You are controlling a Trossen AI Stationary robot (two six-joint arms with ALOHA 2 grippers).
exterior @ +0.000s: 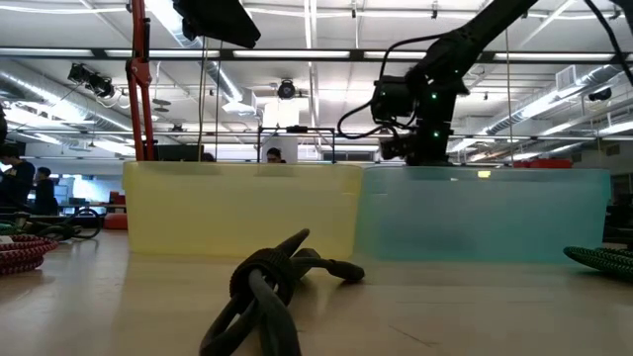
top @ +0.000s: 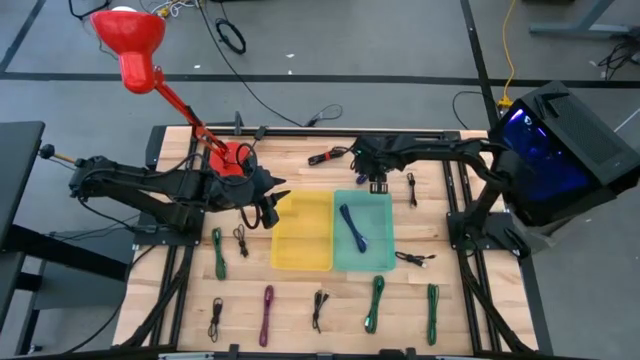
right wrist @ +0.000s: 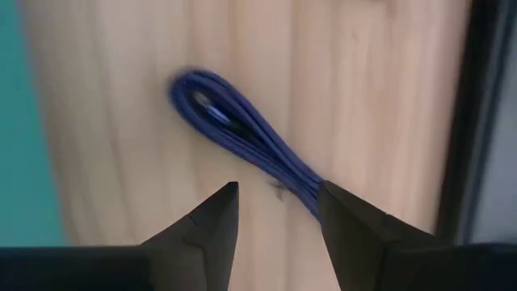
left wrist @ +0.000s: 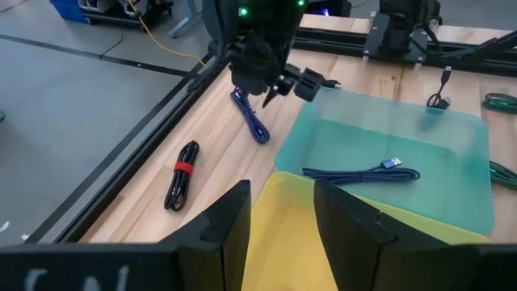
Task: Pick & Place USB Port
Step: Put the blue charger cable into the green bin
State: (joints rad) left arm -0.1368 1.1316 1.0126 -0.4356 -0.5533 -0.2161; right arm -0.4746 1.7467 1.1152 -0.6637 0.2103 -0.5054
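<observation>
Blue cable [right wrist: 250,133] lies under the open right gripper [right wrist: 275,212], upper centre; a skewed descent might pinch wood. Left gripper [left wrist: 279,212] open, empty.

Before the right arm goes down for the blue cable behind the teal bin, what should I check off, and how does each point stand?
1. Right pincer open: ok, jaws apart.
2. Right pincer empty: ok, nothing between the jaws.
3. Coiled blue cable under the right pincer: ok, it lies on bare wood just ahead of the fingertips.
4. Cable centred between the jaws: not ok, only its tail end passes by one fingertip.
5. Teal bin has room: ok, a single blue cable lies inside.
6. Left pincer out of the way: ok, open and empty over the yellow bin.
</observation>
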